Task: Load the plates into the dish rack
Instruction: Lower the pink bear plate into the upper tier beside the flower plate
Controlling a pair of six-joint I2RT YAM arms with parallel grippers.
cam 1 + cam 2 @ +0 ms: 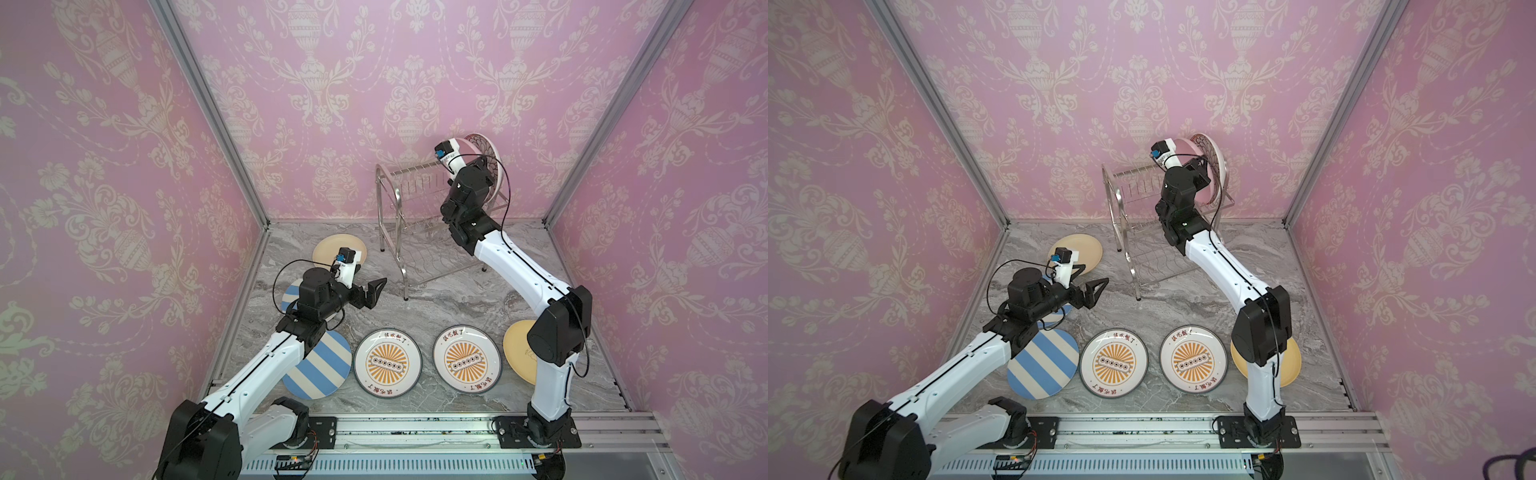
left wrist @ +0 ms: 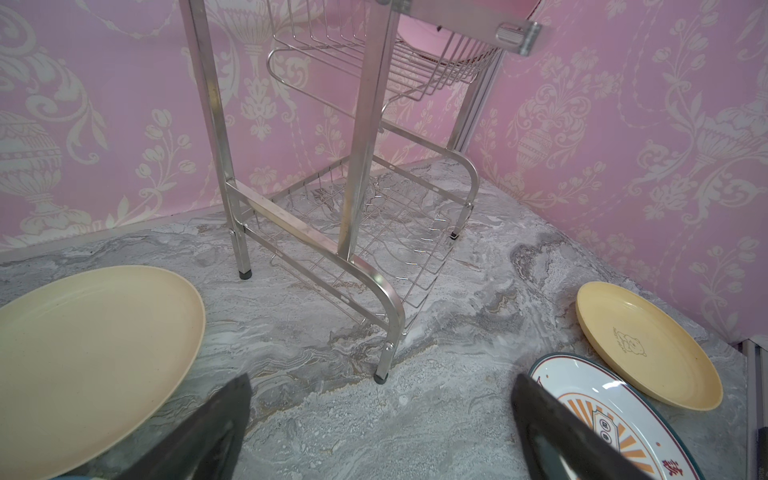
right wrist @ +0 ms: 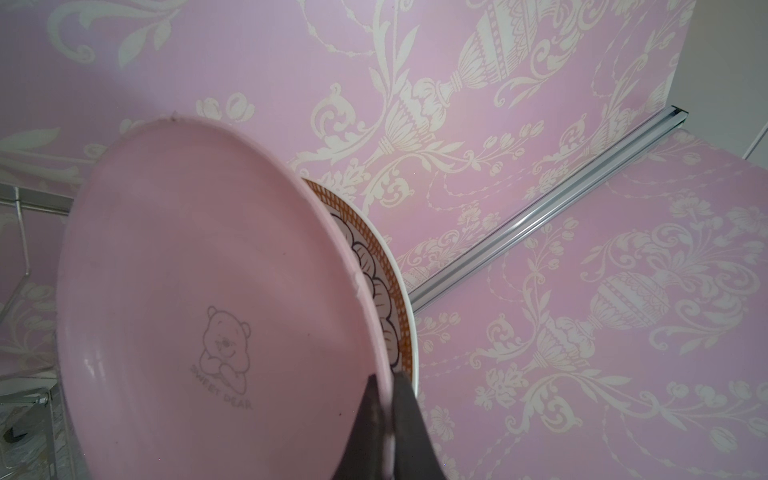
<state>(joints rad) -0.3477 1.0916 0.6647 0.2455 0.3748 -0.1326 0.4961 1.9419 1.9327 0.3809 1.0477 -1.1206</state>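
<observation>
Pinching the pink plate (image 3: 199, 270) by its rim, my right hand (image 3: 384, 380) held it on edge to slot into the dish rack (image 1: 398, 224)'s upper tier, beside the petal plate (image 3: 374, 291), seemingly seated there; my left hand (image 1: 374, 291) hung wide, empty.

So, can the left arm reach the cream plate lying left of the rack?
Likely yes: the left pincer is open and empty, and the cream plate lies bare just beside it, nothing between.
</observation>
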